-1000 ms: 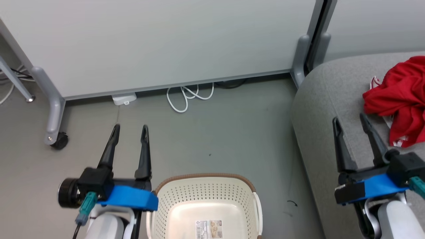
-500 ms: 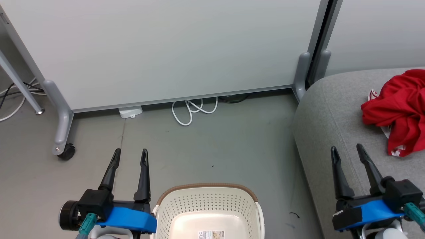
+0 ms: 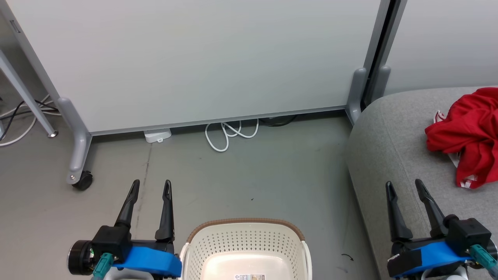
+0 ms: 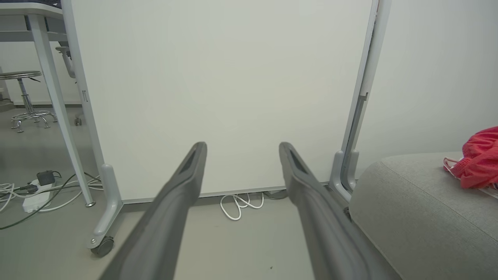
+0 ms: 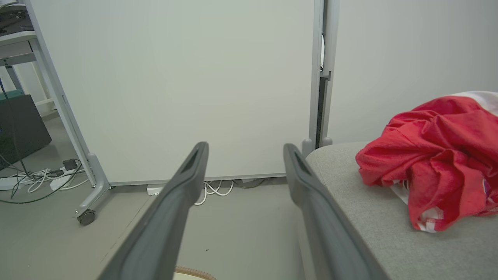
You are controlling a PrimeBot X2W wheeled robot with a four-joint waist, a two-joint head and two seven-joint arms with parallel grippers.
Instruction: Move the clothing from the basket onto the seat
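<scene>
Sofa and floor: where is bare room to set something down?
Sofa: bare grey cushion from its rounded left end to the red clothing, where it is crowded. Floor: bare between the basket and the partition, except a coiled white cable at the partition's foot.

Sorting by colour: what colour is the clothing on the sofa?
Clothing: bright red, white trim; right wrist view shows it best.

Floor strip [image 3: 330, 210] between basket [image 3: 244, 222] and seat [image 3: 389, 147]

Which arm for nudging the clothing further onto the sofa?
Right, probably: its open gripper hangs over the sofa near the clothing; the left gripper is over the floor, left of the basket.
</scene>
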